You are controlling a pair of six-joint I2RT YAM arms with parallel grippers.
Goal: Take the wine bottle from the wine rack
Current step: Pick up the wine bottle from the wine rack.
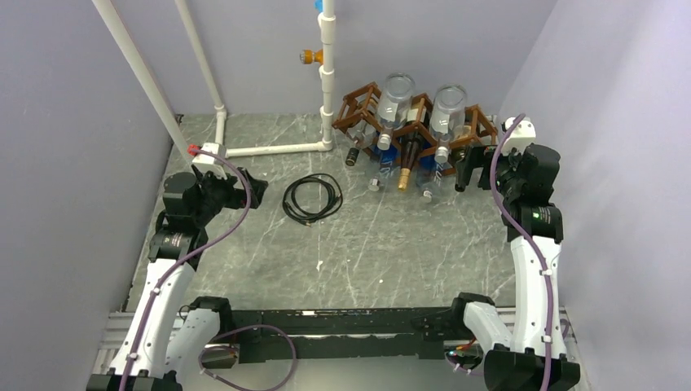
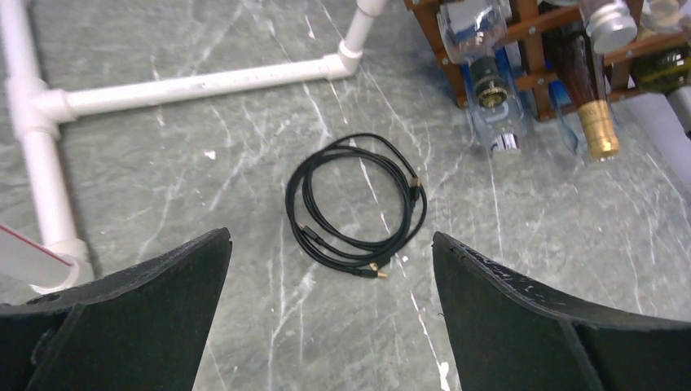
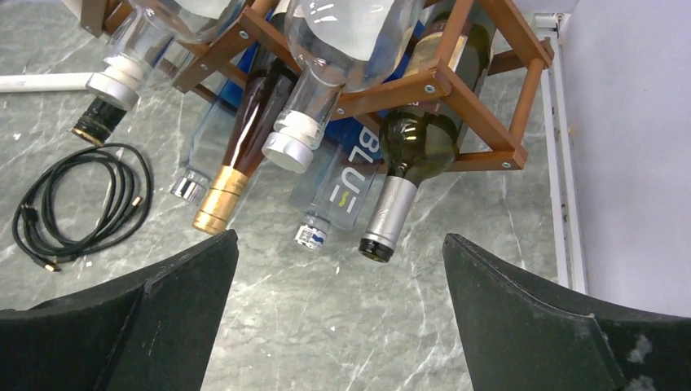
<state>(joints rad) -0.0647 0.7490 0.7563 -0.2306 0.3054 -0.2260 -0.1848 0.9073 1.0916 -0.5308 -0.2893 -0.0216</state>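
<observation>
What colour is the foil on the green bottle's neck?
Silver foil, shown best in the right wrist view.

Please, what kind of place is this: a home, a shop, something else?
Probably a robot test cell: bare walls close in a marble-patterned table, white pipes stand on it, and the left arm and right arm are mounted at its near edge.

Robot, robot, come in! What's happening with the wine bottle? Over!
Left claw and right claw open, empty. Dark green glass wine bottle with silver foil neck in brown wooden lattice rack. Coiled black cable lies aside, not blocking.
</observation>
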